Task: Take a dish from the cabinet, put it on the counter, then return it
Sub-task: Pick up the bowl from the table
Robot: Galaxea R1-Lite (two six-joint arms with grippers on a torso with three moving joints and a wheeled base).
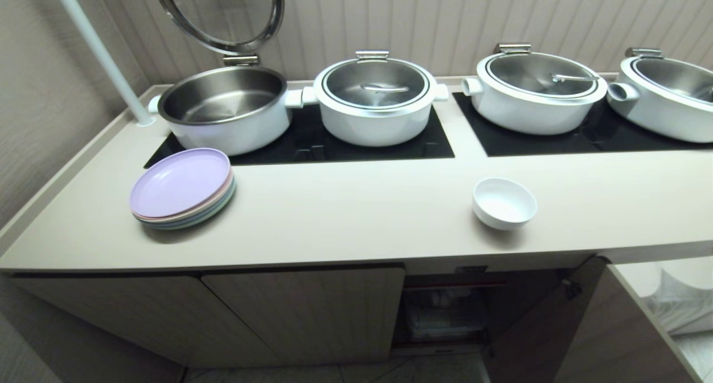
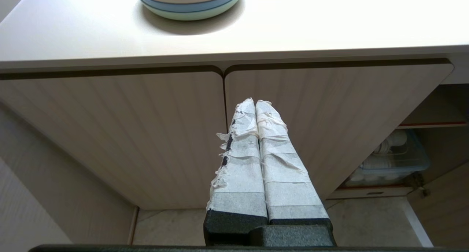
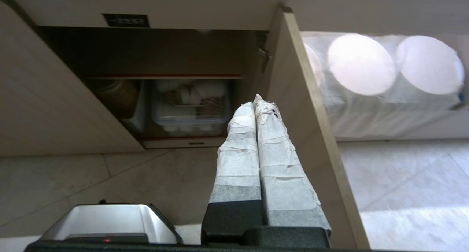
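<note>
The dish (image 1: 504,202), a small white bowl, stands upright on the beige counter (image 1: 356,216), right of its middle and above the open compartment of the cabinet (image 1: 445,316). Neither arm shows in the head view. My right gripper (image 3: 255,100) is shut and empty, low in front of the cabinet opening (image 3: 165,87), beside the swung-open door (image 3: 304,109). My left gripper (image 2: 255,102) is shut and empty, parked before the closed fluted doors (image 2: 146,134).
Pastel plates (image 1: 182,188) are stacked at the counter's left. Four white pots (image 1: 376,99) sit on black glass panels along the back, the leftmost with its lid raised. A clear bin of white crockery (image 3: 190,105) sits under the red-edged shelf (image 3: 161,77). Wrapped white rolls (image 3: 384,69) lie right of the door.
</note>
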